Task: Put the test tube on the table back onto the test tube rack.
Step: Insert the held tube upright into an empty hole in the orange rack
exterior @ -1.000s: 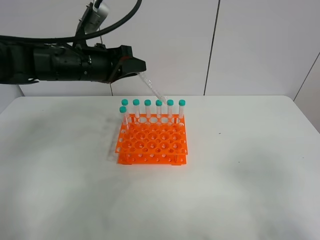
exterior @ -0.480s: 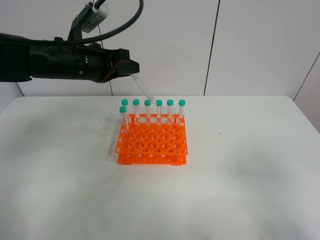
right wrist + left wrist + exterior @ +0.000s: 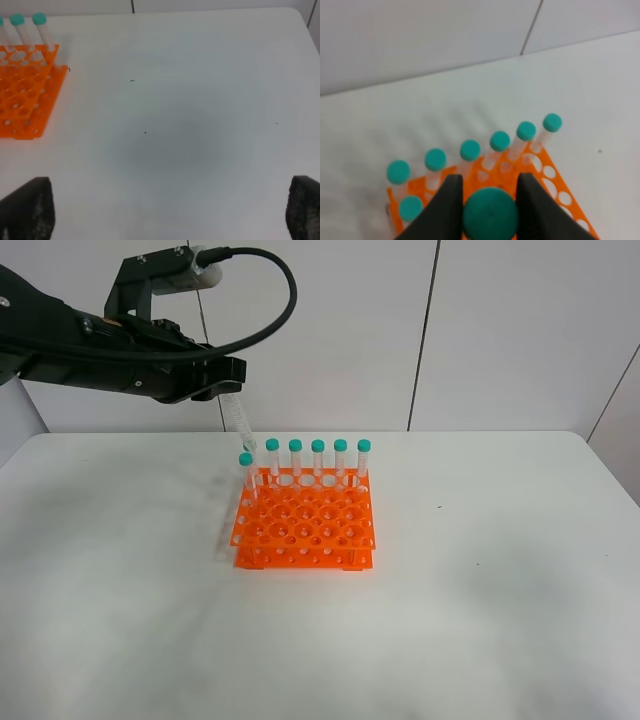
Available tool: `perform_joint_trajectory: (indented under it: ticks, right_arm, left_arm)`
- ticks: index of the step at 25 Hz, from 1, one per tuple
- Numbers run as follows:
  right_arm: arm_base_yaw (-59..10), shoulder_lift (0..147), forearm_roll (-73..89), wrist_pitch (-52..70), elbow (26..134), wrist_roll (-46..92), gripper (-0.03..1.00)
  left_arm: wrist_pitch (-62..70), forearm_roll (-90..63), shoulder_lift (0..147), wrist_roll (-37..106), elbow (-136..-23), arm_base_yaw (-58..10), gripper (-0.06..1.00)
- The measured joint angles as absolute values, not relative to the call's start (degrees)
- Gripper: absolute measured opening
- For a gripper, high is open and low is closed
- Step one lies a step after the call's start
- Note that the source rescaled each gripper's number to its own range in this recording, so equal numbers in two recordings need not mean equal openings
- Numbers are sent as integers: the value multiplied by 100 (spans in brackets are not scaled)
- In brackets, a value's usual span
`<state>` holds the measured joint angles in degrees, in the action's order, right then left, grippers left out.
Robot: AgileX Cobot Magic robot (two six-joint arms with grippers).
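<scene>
Left fingers (image 3: 442,212) are clamped on the teal cap of the test tube (image 3: 237,420), upper left of the high view. The tube hangs below them, long axis near vertical, tip above the rear-left corner of the test tube rack (image 3: 305,530). Right fingers (image 3: 27,207) are spread, empty and well apart from the rack.

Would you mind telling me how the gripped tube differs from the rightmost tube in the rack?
The gripped tube hangs tilted above the rack; the rightmost tube stands upright in a hole. The left gripper clamps the gripped tube's cap; the rightmost tube's cap is free. Both are clear with teal caps.
</scene>
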<state>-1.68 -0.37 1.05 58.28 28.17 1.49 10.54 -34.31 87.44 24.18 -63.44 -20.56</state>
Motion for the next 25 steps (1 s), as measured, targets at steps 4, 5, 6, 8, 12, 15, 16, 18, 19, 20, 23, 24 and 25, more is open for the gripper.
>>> perform_joint_trajectory:
  ticks: [4,5,6,8,12,15,16,18,19,20,23,24,25]
  right_arm:
    - [-168,-37,105,5828,2817,149,100]
    - [-168,-37,105,5828,2817,149,100]
    - [-168,-37,105,5828,2817,149,100]
    - [-168,-37,105,5828,2817,149,100]
    - [-168,-37,105,5833,2817,149,100]
    - [-168,-37,105,5829,2817,149,100]
    - [-168,-37,105,5829,2817,149,100]
    - [-168,-37,105,5829,2817,149,100]
    - [-168,-37,105,5829,2817,149,100]
    - [-168,-37,105,5829,2817,149,100]
    - [-168,-37,105,5829,2817,149,100]
    - [-168,-37,105,5829,2817,149,100]
    - [-168,-37,105,5829,2817,149,100]
  left_arm:
    - [570,-2241,8744,1493,-6221,-2258,0]
    - [453,-2044,8744,1402,-6180,-2285,0]
    - [364,-1933,8744,1319,-6137,-2304,0]
    - [156,-1842,8744,1267,-6027,-2304,0]
    - [-448,-1792,8744,1244,-5790,-2304,0]
    - [-950,-1791,8744,1244,-5495,-2304,0]
    - [-1082,-1777,8744,1244,-5421,-2304,0]
    - [-1206,-1737,8744,1304,-5310,-2304,0]
    - [-1220,-1724,8744,1380,-5295,-2304,0]
    - [-1239,-1724,8744,1504,-5280,-2304,0]
    - [-1251,-1724,8744,1872,-5273,-2407,0]
    - [-1187,-1724,8744,1952,-5279,-2481,0]
    - [-1059,-1724,8744,2011,-5313,-2566,0]
